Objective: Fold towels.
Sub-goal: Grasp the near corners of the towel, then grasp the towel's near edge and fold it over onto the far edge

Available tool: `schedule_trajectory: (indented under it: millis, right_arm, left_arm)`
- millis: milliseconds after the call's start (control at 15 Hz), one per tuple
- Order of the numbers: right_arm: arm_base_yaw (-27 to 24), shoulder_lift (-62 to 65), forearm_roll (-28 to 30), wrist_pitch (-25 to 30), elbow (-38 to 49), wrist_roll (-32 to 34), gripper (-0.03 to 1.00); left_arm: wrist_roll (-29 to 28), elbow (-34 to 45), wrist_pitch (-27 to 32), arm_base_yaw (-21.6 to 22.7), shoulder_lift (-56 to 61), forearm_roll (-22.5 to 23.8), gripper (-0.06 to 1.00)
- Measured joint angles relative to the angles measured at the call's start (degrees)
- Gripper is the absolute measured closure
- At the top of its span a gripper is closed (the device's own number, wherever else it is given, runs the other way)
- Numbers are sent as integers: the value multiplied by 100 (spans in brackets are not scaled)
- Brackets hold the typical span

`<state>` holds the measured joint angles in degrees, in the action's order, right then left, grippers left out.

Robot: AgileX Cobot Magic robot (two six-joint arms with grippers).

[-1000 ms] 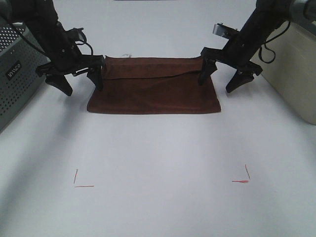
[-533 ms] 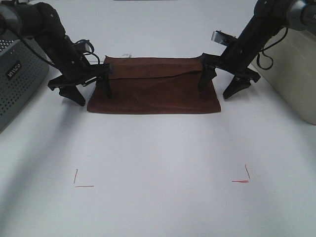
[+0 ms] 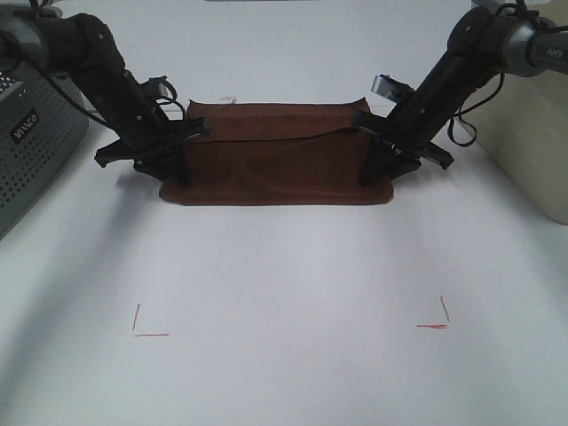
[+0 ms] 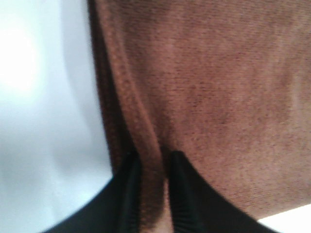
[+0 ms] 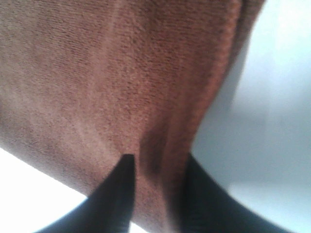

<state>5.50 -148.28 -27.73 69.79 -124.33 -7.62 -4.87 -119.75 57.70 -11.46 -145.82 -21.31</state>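
The dark reddish-brown towel [image 3: 275, 160] lies folded in a long rectangle at the back middle of the white table, with a loose upper layer along its far edge and a small pale tag [image 3: 230, 99] at its far left. My left gripper [image 3: 170, 164] is at the towel's left end. In the left wrist view [image 4: 153, 167] its fingers [image 4: 129, 194] pinch the towel's hemmed edge [image 4: 204, 87]. My right gripper [image 3: 383, 169] is at the towel's right end. In the right wrist view [image 5: 155, 167] its fingers [image 5: 119, 194] pinch a ridge of the towel [image 5: 121, 73].
A grey perforated box [image 3: 27, 133] stands at the left edge and a beige container [image 3: 532, 133] at the right edge. Two red corner marks [image 3: 146, 330] [image 3: 435, 321] are drawn on the white table nearer the front.
Both grippers moved inward and down from beside the towel's far corners onto its left and right ends. Their spread fingers have closed on the cloth.
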Motion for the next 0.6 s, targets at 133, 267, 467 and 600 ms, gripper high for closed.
schedule_trajectory:
  millis: [133, 267, 467, 600]
  right_arm:
    - [0, -23, 11, 0, 0, 23, 96]
    - [0, -11, 46, 0, 0, 120, 97]
    - [0, 264, 201, -17, 338, 218, 97]
    - [0, 710, 201, -23, 1089, 212, 97]
  left_arm:
    - [0, -11, 63, 0, 0, 143, 94]
    - [0, -11, 115, 0, 63, 235, 94]
    - [0, -11, 413, 0, 269, 269, 94]
    - [0, 6, 791, -40, 453, 355, 94]
